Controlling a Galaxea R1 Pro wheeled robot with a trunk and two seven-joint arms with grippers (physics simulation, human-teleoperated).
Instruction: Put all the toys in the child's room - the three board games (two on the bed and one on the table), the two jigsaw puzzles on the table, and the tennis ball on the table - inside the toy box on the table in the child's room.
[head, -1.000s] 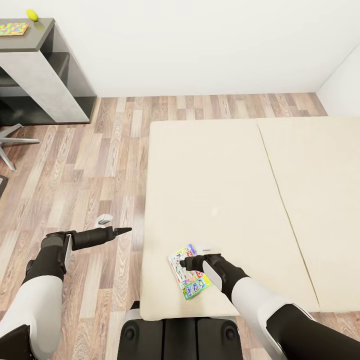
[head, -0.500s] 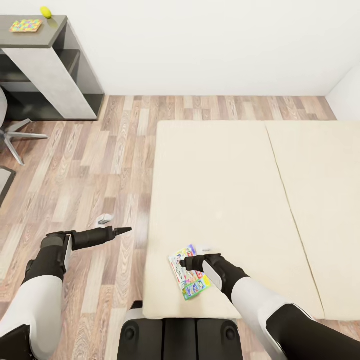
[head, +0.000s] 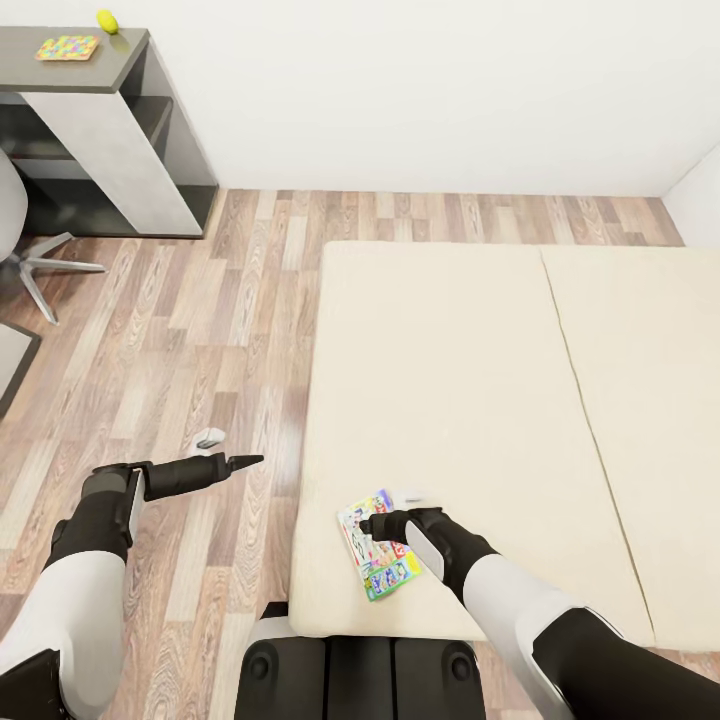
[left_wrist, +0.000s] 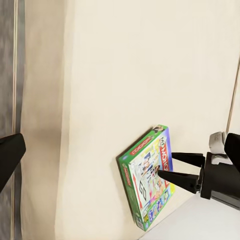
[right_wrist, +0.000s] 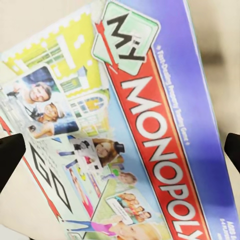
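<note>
A green-and-blue Monopoly board game (head: 386, 577) lies flat on the beige bed (head: 450, 380), near its front left corner. My right gripper (head: 368, 524) hovers over the game's top face, open, fingertips apart on either side of the lid (right_wrist: 125, 125). The left wrist view shows that game (left_wrist: 147, 185) with the two dark fingers (left_wrist: 186, 159) spread over it. My left gripper (head: 245, 460) is open and empty above the wood floor, left of the bed. On the far dark table section (head: 120, 70) lie a jigsaw puzzle (head: 68, 47) and the yellow tennis ball (head: 107, 20). The toy box is out of view.
A small grey part of my own arm shows just beyond my left gripper. A chair's star base (head: 45, 270) stands beside the table, and a dark mat edge (head: 10, 365) shows at far left. White walls close the back.
The room has shifted right in the picture, so the camera turned. Both arms keep their pose, and the game stays under my right gripper.
</note>
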